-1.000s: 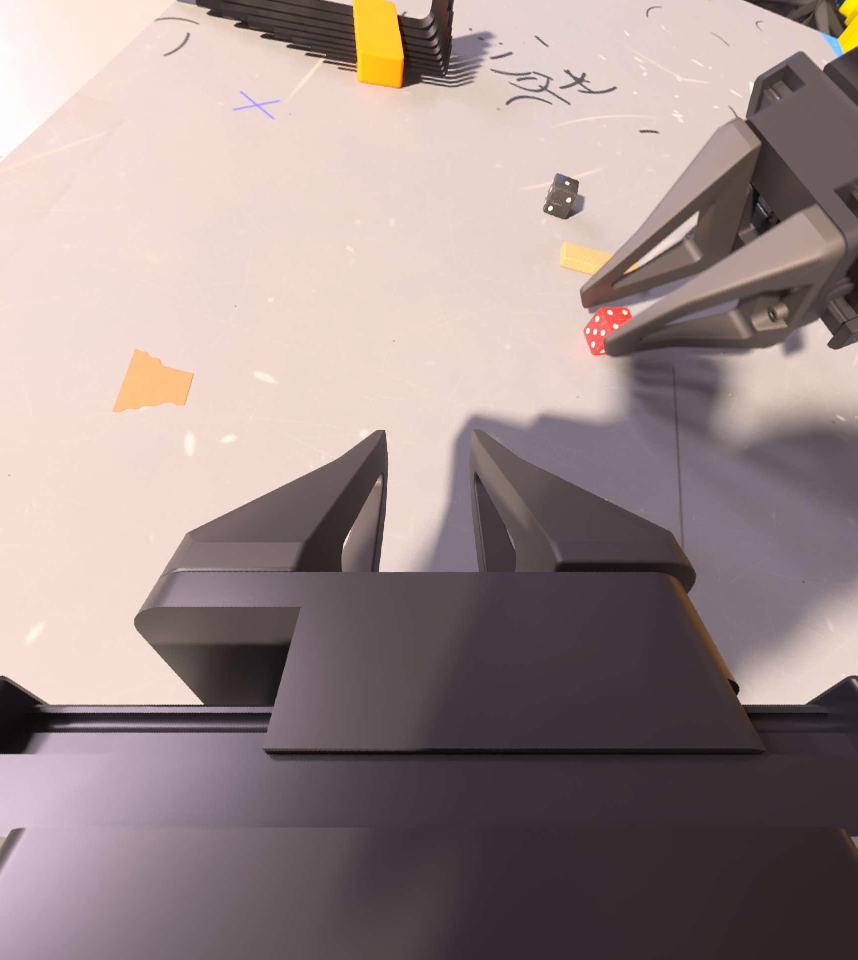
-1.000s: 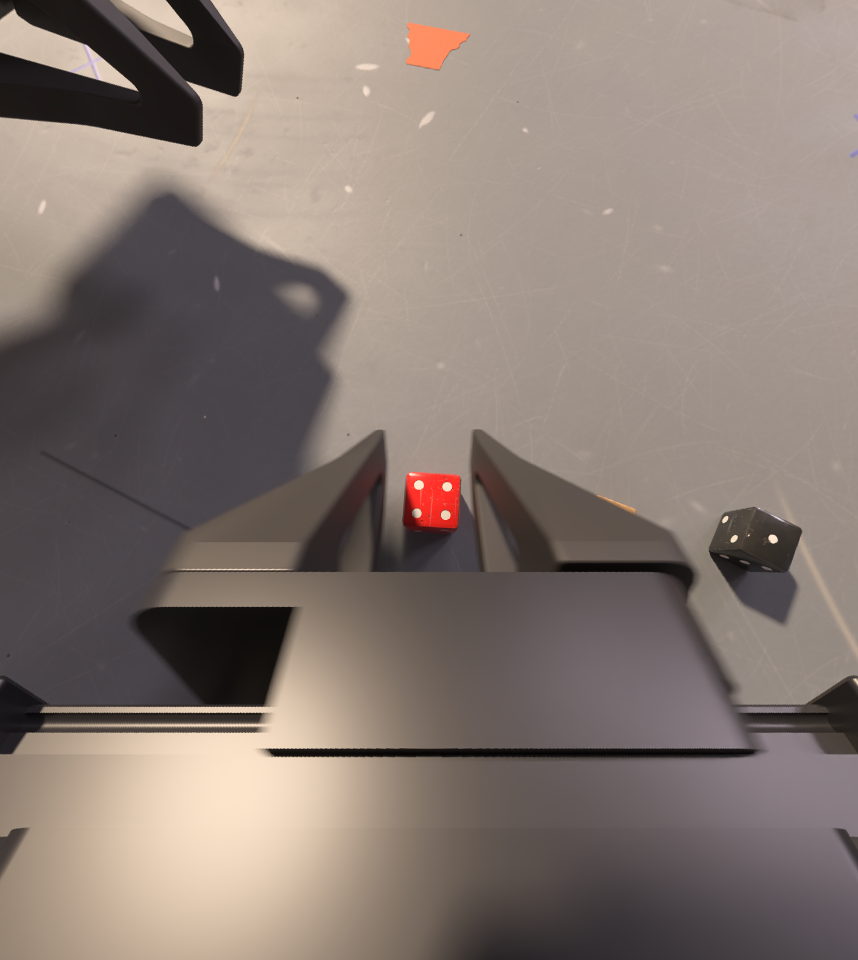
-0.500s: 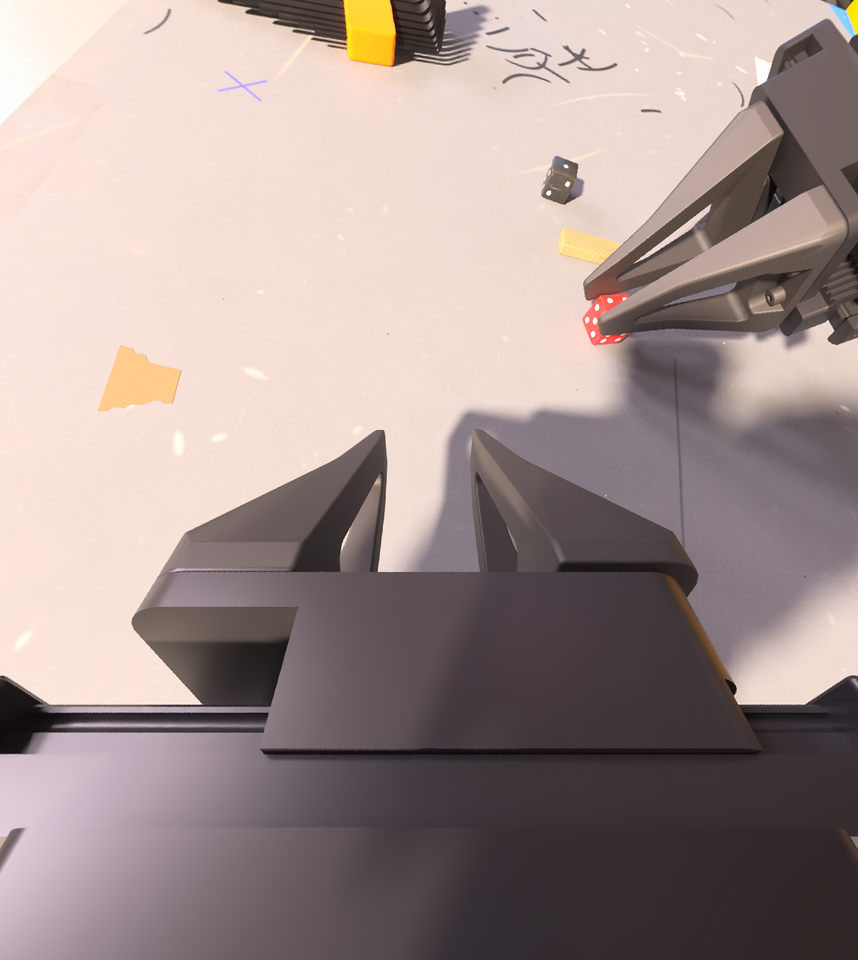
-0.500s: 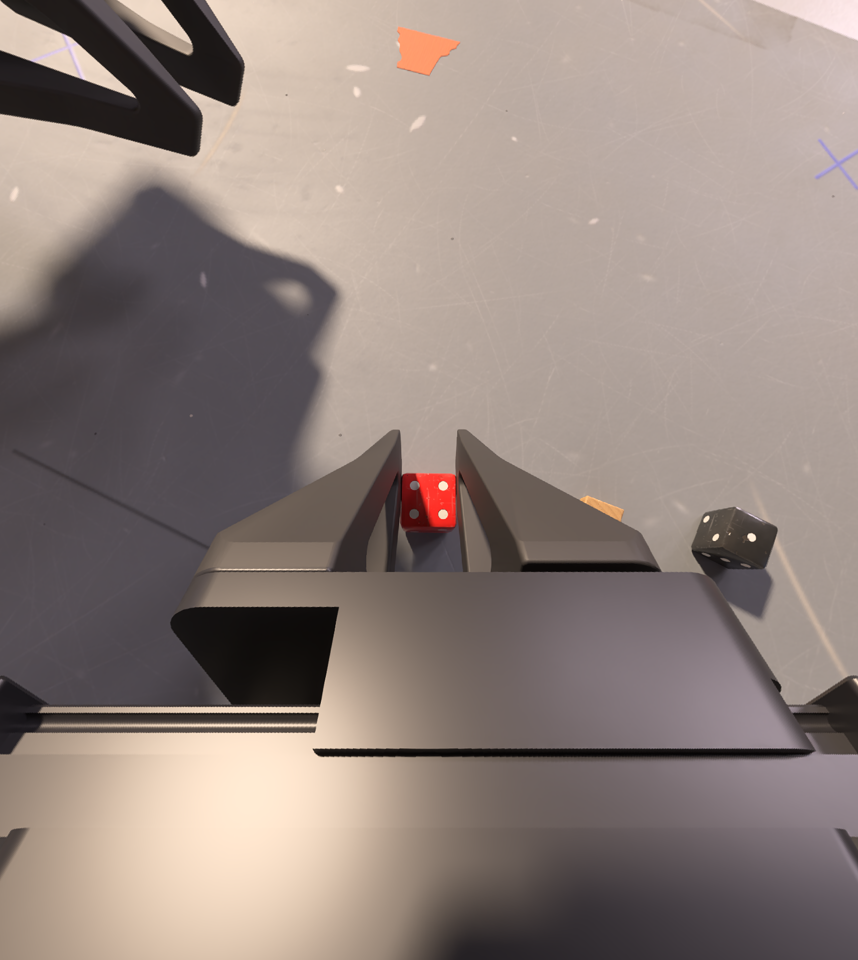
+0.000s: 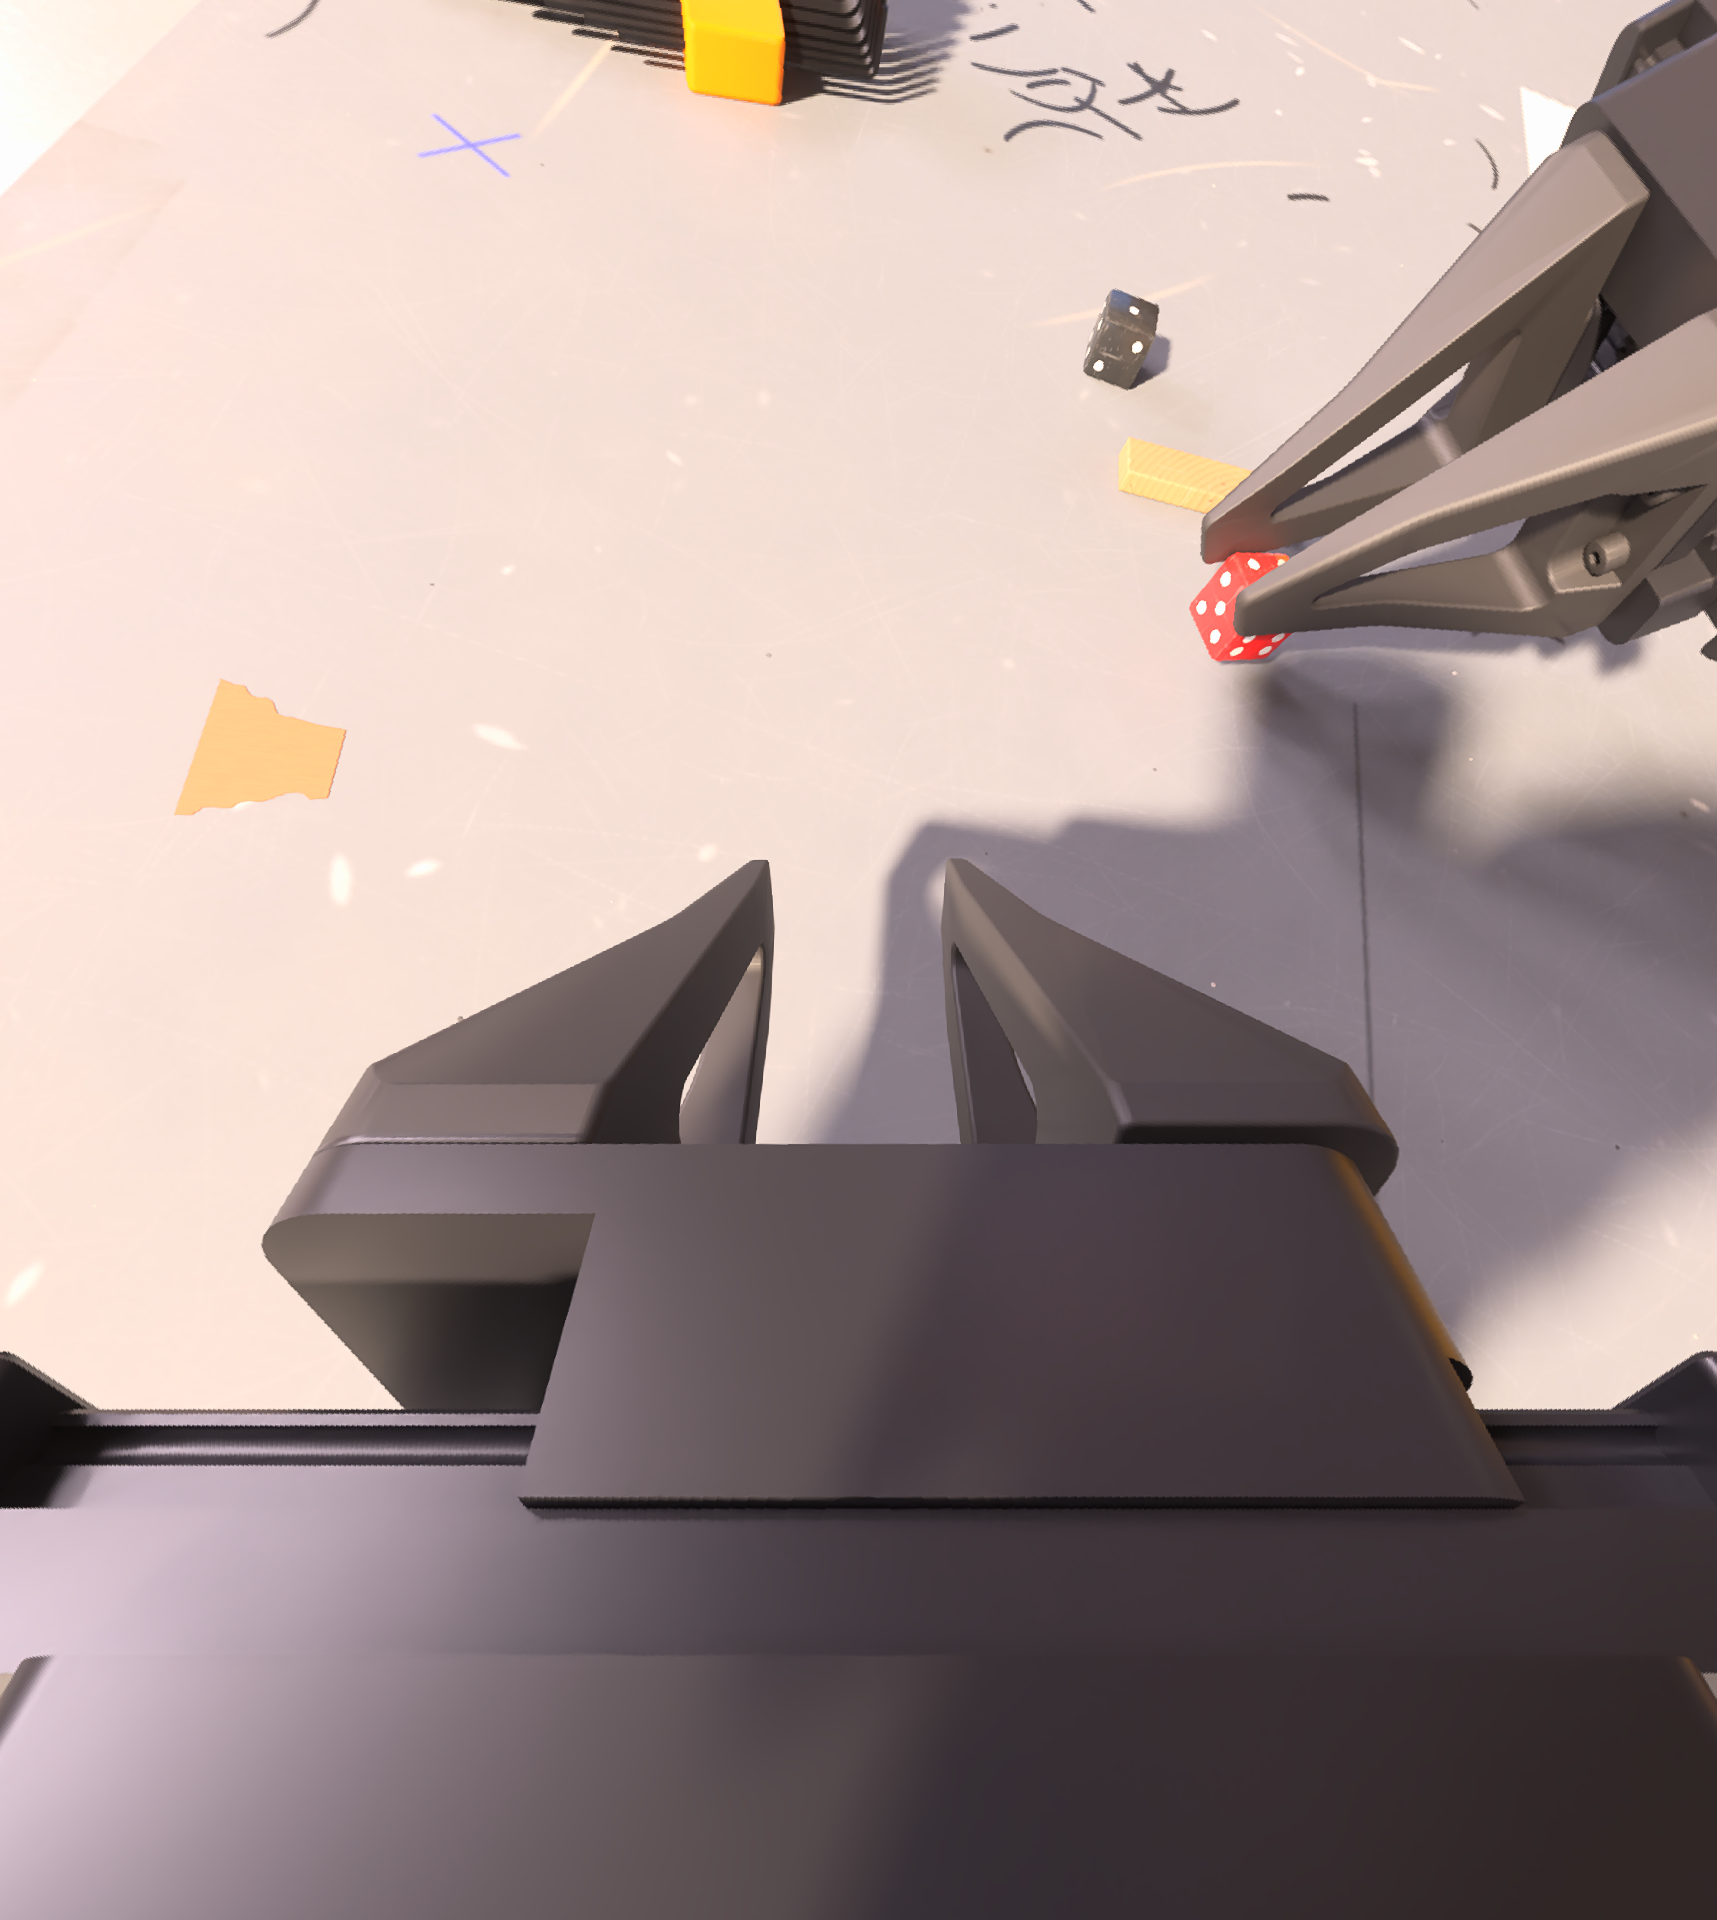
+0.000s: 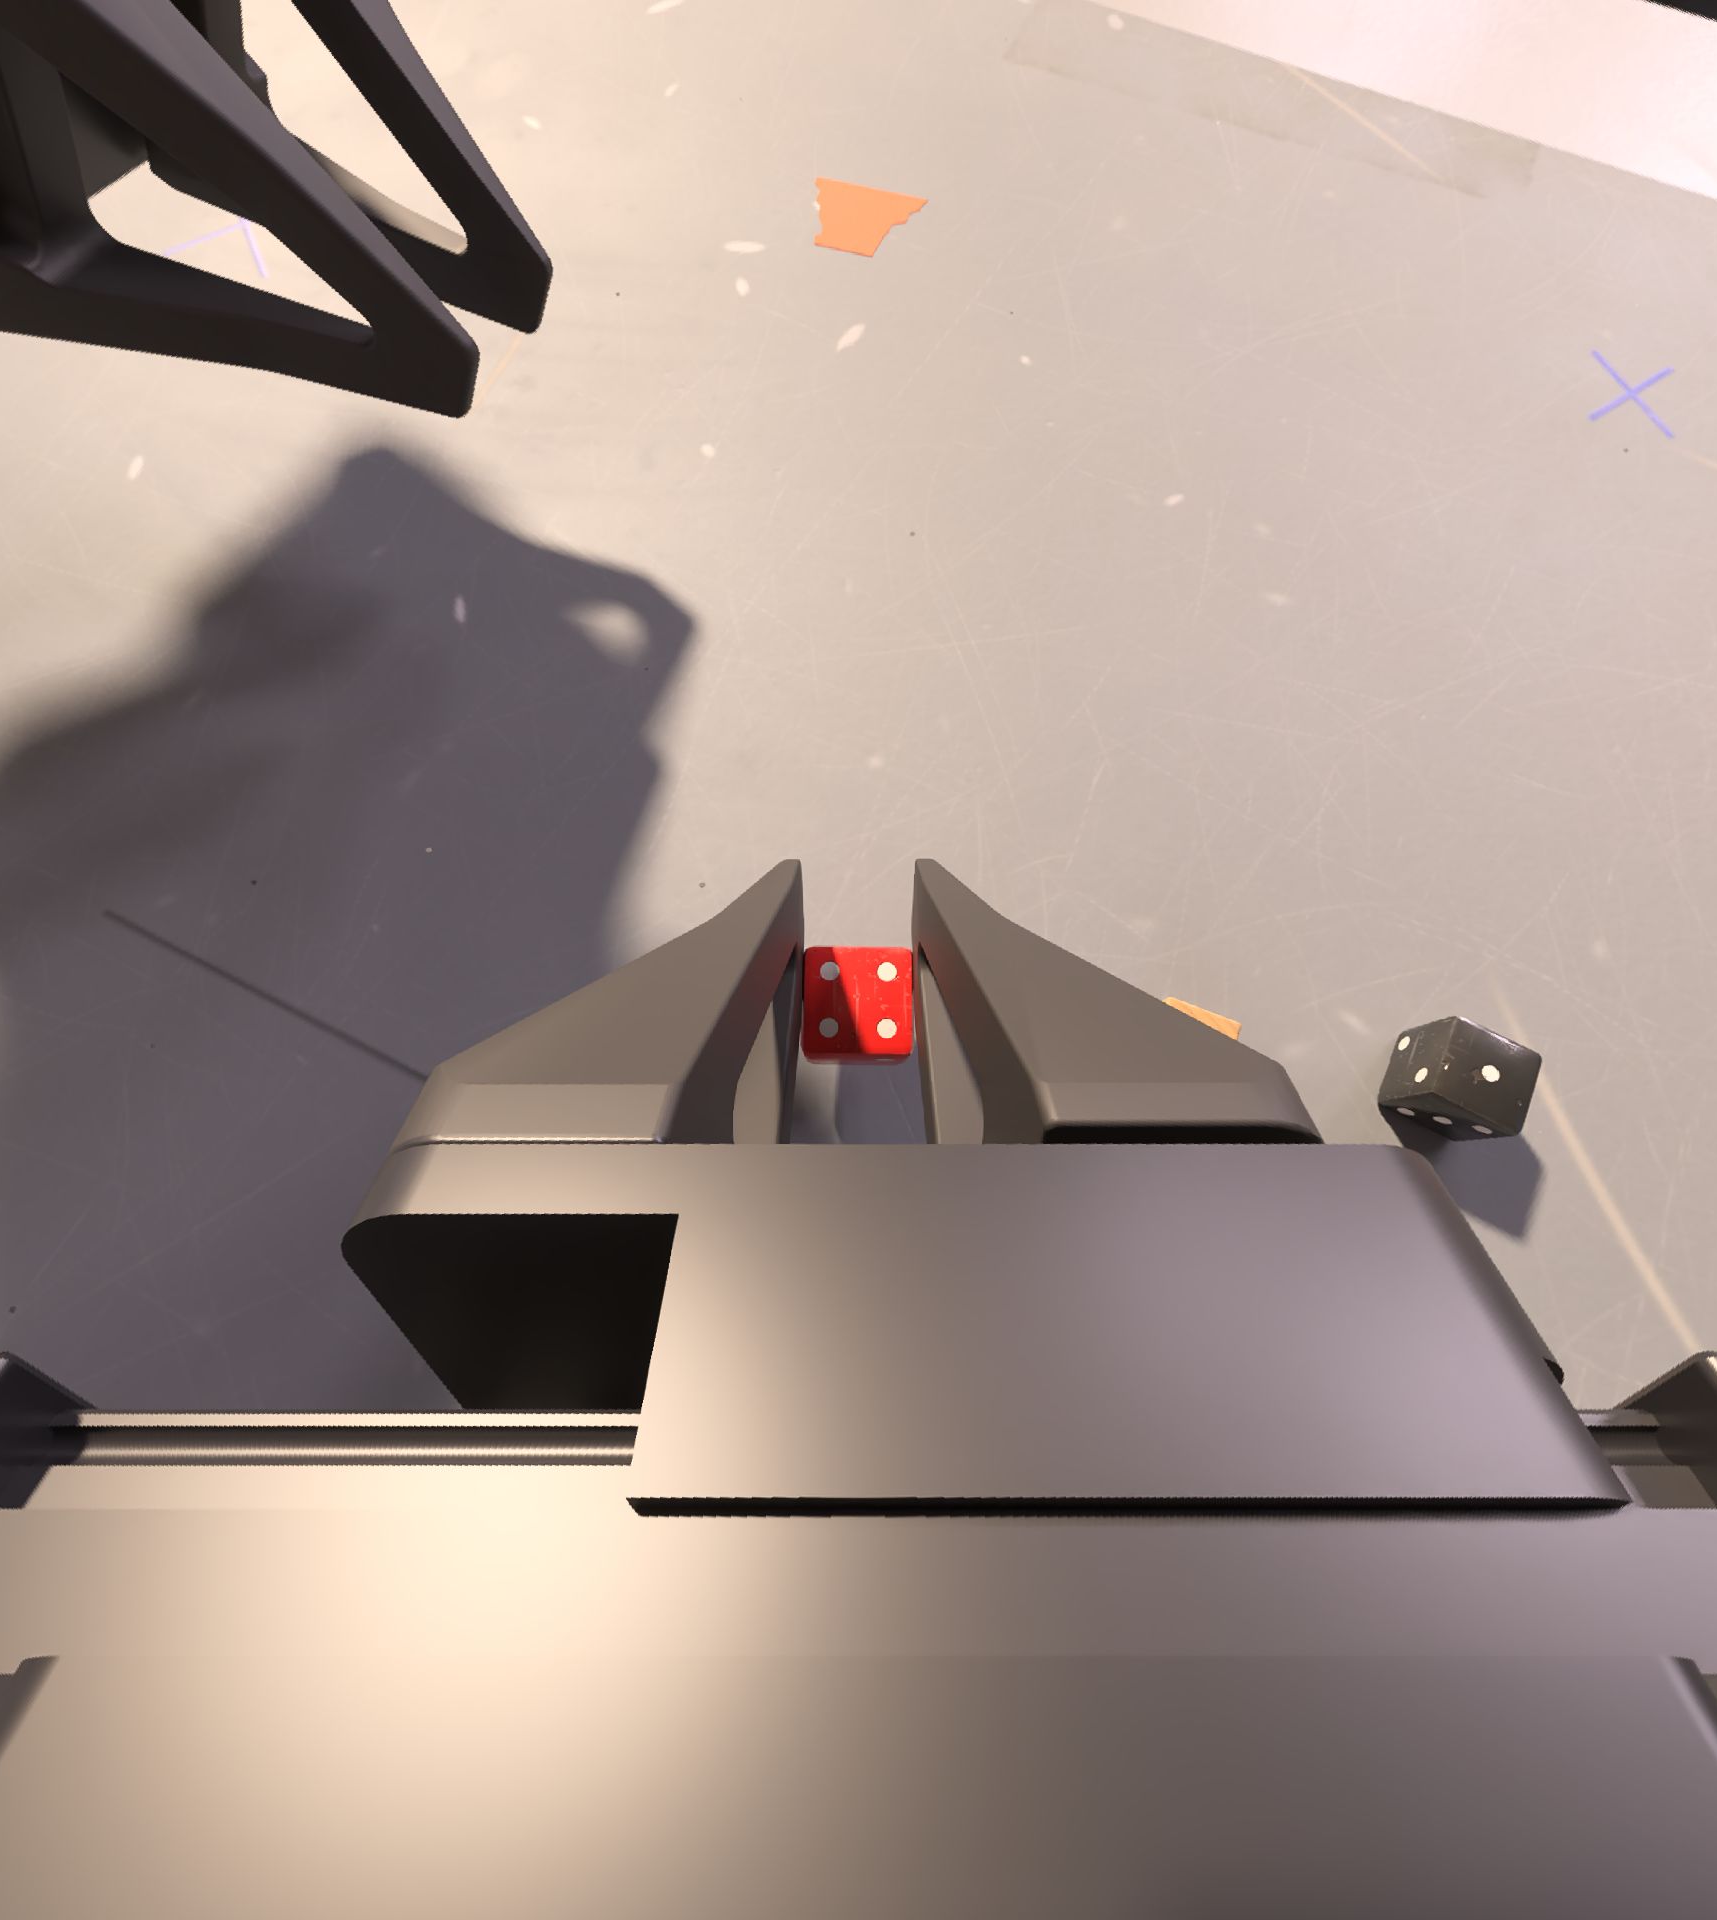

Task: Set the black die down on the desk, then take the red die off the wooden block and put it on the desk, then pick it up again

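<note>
My right gripper is shut on the red die, which sits squarely between its fingers, low over the desk. In the left wrist view this gripper reaches in from the right with the red die at its tips. The black die lies on the desk to the right of my right gripper; it also shows in the left wrist view. The small wooden block lies bare between the two dice, and is mostly hidden behind a finger in the right wrist view. My left gripper is open and empty, hovering apart.
An orange patch marks the desk to the left. A black ridged rack with a yellow block stands at the far edge. A blue cross and dark scribbles mark the desk near it.
My right gripper's fingers closed from either side of the red die onto it, and the die rose slightly off the desk. The left gripper has stayed open and barely moved.
</note>
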Robot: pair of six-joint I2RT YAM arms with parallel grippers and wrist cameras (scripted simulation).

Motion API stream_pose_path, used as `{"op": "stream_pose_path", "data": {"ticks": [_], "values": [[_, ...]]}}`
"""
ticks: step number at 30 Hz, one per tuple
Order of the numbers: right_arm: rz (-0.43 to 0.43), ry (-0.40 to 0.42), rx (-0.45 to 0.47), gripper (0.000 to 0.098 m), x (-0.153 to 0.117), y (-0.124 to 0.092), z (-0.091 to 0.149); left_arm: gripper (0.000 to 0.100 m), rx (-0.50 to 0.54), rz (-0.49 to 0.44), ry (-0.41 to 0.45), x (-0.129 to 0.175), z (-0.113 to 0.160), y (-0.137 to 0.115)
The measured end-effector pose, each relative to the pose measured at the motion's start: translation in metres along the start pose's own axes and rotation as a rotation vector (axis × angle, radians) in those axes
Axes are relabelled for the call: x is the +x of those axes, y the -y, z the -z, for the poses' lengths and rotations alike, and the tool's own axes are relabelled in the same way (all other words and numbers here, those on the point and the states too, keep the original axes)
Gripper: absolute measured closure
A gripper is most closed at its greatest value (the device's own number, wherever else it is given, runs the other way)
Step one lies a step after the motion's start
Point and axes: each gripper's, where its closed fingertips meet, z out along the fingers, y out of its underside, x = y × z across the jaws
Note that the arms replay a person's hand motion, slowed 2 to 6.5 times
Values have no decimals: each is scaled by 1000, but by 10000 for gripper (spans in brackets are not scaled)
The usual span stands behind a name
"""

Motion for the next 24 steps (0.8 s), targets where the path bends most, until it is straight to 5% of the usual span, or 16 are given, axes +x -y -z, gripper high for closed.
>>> {"op": "stream_pose_path", "data": {"ticks": [24], "values": [[-10, 36, 85, 801, -3, 10, 8, 712, 4, -51, 2, 4, 1, 1]]}}
